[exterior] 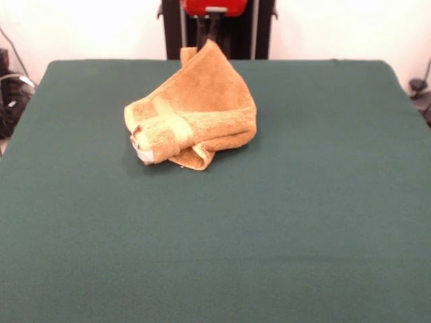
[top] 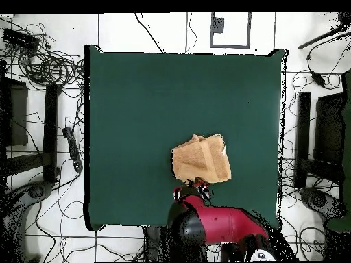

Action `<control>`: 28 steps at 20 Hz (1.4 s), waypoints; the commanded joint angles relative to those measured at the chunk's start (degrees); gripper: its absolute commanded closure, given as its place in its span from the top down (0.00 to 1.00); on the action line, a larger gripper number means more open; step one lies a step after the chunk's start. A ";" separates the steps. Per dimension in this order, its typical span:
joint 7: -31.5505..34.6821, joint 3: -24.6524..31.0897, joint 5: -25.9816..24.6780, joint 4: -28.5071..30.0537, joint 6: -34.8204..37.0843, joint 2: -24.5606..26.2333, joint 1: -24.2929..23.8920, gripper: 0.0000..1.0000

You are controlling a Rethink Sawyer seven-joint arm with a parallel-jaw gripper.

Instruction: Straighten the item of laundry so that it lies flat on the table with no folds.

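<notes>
The item of laundry [exterior: 202, 101] is an orange-tan towel lying crumpled and folded over itself on the far middle of the green table [exterior: 303, 215]. One corner is drawn up into a peak toward the table's far edge. My gripper [exterior: 209, 37] comes down onto that peak and is shut on it. A pale woven band and a white tag show at the towel's lower left. From overhead, the towel [top: 201, 159] lies just beyond my gripper [top: 198, 185], a little to the base side of the table's [top: 137, 103] middle.
The red and black arm [top: 219, 226] reaches over the table's edge by the base. Cables [top: 48, 65] and dark stands [top: 51, 130] crowd the floor on both sides of the table.
</notes>
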 commanded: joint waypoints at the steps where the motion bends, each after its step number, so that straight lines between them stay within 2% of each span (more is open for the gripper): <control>1: 11.39 1.09 4.66 -4.55 1.41 5.47 3.35 0.00; 4: 11.39 2.42 5.48 -5.12 0.88 6.76 2.26 0.00; 10: 10.59 1.62 6.40 -5.93 2.58 8.36 3.01 0.00; 21: 9.34 1.08 7.85 -6.89 6.81 7.98 4.12 0.00; 28: 8.34 0.07 8.65 -8.49 11.88 7.78 6.05 0.00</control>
